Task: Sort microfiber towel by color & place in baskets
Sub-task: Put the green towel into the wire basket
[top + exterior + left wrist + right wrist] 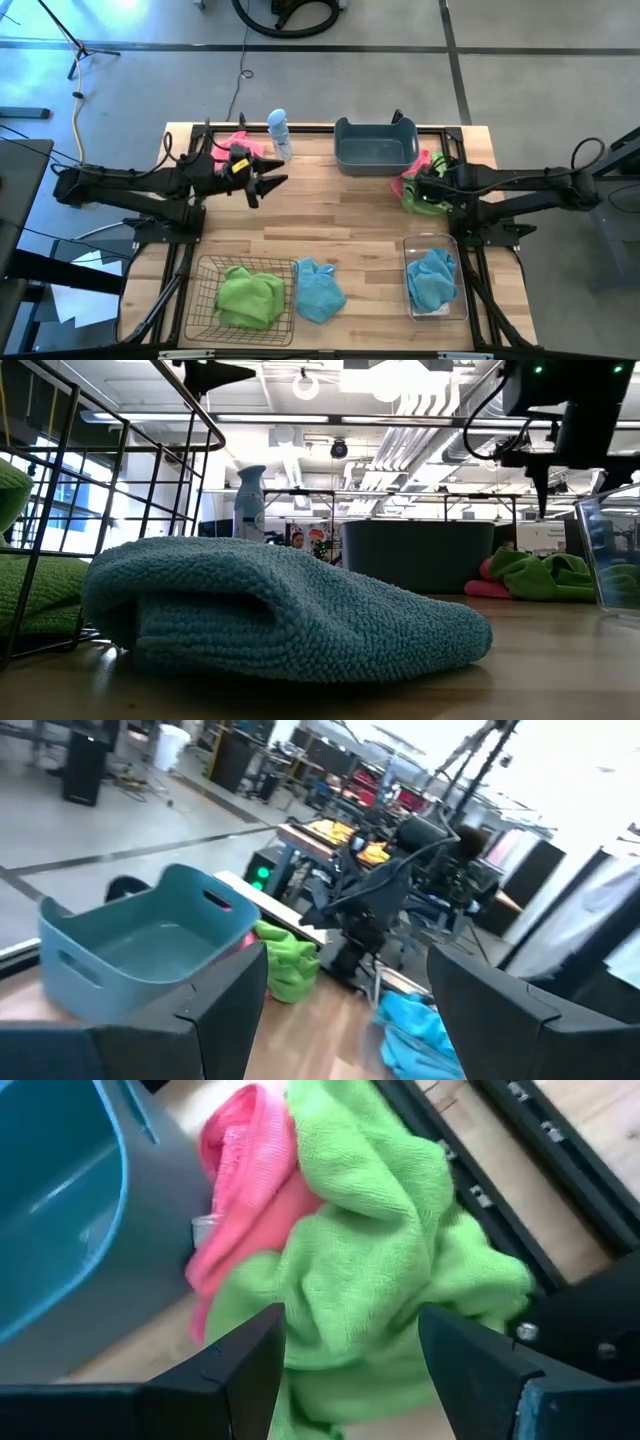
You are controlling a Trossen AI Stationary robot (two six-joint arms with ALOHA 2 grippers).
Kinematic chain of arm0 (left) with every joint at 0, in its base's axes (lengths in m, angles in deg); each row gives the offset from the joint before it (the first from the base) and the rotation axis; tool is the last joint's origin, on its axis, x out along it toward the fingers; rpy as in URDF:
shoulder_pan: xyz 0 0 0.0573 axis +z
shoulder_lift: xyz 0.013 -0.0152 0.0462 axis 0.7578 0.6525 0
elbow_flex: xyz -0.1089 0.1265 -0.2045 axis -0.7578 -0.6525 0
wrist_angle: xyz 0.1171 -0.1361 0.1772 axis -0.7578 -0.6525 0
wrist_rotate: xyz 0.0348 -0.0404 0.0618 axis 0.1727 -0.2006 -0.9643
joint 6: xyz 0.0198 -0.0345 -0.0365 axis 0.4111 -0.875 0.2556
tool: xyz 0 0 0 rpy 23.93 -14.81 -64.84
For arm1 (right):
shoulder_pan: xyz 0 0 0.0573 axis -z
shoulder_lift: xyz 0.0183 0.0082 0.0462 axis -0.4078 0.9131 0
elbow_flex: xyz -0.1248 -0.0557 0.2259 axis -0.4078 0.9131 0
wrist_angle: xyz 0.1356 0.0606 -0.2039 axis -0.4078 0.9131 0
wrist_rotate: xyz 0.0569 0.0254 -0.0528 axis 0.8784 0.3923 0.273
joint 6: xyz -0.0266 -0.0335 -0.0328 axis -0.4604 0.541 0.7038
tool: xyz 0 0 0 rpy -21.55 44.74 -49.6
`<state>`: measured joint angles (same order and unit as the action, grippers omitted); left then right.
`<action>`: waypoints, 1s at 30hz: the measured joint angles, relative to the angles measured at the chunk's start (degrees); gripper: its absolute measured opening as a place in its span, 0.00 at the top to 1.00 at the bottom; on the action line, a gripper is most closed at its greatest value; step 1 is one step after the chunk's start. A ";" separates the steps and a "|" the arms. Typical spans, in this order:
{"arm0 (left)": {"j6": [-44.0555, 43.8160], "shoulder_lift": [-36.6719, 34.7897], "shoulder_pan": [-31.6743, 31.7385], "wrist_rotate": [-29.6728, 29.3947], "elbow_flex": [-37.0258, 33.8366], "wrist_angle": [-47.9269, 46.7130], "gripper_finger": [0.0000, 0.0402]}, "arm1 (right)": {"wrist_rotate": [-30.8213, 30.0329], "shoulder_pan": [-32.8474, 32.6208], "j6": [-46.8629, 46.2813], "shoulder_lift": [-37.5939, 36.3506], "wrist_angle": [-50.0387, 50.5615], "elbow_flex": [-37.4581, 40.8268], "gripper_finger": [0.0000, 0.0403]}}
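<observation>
Currently, going left to right: left gripper (268,186) waits over bare table, fingers apart and empty, just in front of a pink towel (237,141) and the spray bottle (279,133). Wire basket (240,297) holds one green towel (249,296); a blue towel (319,290) lies loose beside it. Blue-grey tub (376,146) looks empty. Clear bin (435,278) holds a blue towel (432,277).

Right gripper (350,1345) hovers over the pile beside the tub, fingers apart, nothing clamped. Green towel (380,1250) lies directly between and ahead of the fingertips; a second pink towel (250,1190) touches it on the tub side, partly under it.

Judgement: step in hand is grasping green. Best to descend straight, pinch a raised green fold away from the pink edge, close fully, lift slowly so pink does not drag along.
</observation>
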<state>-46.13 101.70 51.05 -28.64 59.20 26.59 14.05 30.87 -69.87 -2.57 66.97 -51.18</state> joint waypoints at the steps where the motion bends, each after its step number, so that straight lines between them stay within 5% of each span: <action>1: -0.01 0.07 0.58 0.02 0.00 0.06 0.35 | -0.08 0.77 0.94 0.00 -1.37 0.20 0.44; 10: -0.03 0.05 4.91 0.40 0.00 0.94 0.35 | -0.38 8.25 11.12 0.26 -10.49 0.47 0.44; 17: -0.03 0.05 9.70 11.80 0.00 0.87 0.35 | 0.77 9.79 -1.14 3.02 -6.38 0.49 0.44; 30: -0.07 0.05 15.96 25.99 0.00 0.66 0.35 | 10.24 13.57 -6.85 9.66 -10.44 6.28 0.44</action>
<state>-46.20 101.75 67.01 -2.65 59.20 27.25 24.29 44.44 -76.72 7.09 56.53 -44.89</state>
